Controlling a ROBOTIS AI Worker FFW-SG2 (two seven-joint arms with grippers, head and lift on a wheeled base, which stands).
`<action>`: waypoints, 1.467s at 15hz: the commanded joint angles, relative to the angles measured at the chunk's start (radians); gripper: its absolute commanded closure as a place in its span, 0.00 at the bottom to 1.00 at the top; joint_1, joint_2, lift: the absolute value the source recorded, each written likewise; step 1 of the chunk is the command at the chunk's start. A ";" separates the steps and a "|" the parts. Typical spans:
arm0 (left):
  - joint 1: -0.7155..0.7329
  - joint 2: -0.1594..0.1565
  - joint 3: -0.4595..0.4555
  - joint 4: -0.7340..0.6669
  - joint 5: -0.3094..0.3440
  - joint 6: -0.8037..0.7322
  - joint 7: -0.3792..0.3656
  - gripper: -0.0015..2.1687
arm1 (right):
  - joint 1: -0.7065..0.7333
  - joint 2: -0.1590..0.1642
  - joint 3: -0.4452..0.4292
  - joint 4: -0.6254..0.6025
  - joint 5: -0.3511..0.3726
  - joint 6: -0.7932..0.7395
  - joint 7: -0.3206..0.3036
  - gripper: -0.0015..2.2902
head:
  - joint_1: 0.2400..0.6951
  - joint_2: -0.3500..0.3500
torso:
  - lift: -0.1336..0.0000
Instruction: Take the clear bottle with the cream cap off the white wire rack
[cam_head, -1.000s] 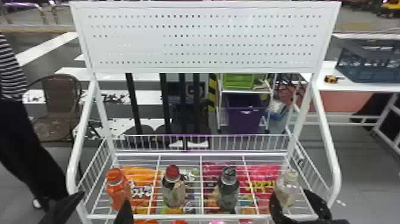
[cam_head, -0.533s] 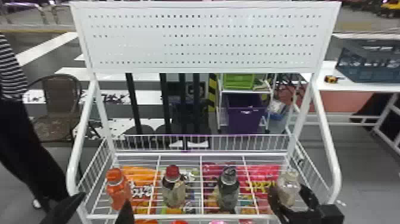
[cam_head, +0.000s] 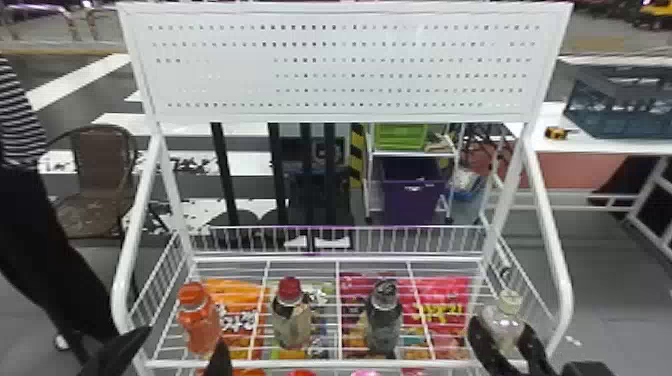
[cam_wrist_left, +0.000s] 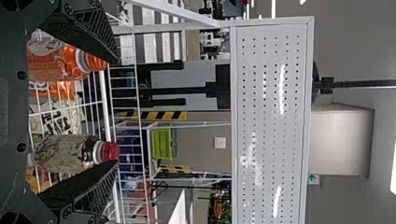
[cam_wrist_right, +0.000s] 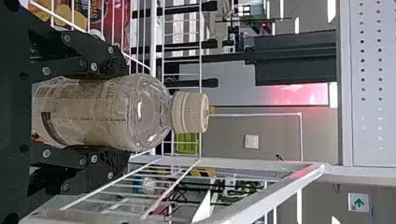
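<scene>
Rightward shift of right hand (cam_head: 500, 329) and clear bottle (cam_wrist_right: 102, 112) since the earlier frame, fingers pinching the bottle body, bottle upright at right end of white wire rack (cam_head: 300, 363), left hand (cam_head: 184, 336) spread at front left.

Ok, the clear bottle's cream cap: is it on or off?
On: in the right wrist view, the cream cap sits over the neck of the clear bottle.
</scene>
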 joint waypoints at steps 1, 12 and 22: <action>0.005 0.002 0.002 -0.002 -0.001 0.000 -0.002 0.06 | 0.105 0.001 -0.007 -0.193 -0.021 0.093 0.000 0.58 | 0.57 0.50 | 1.00; -0.009 0.007 0.037 -0.016 0.061 -0.006 -0.011 0.06 | 0.577 0.001 -0.047 -0.682 -0.026 0.014 0.055 0.58 | 0.57 0.50 | 1.00; -0.009 0.004 0.037 -0.018 0.059 -0.006 -0.002 0.06 | 0.674 0.001 -0.099 -0.726 -0.101 -0.063 0.078 0.58 | 0.57 0.50 | 1.00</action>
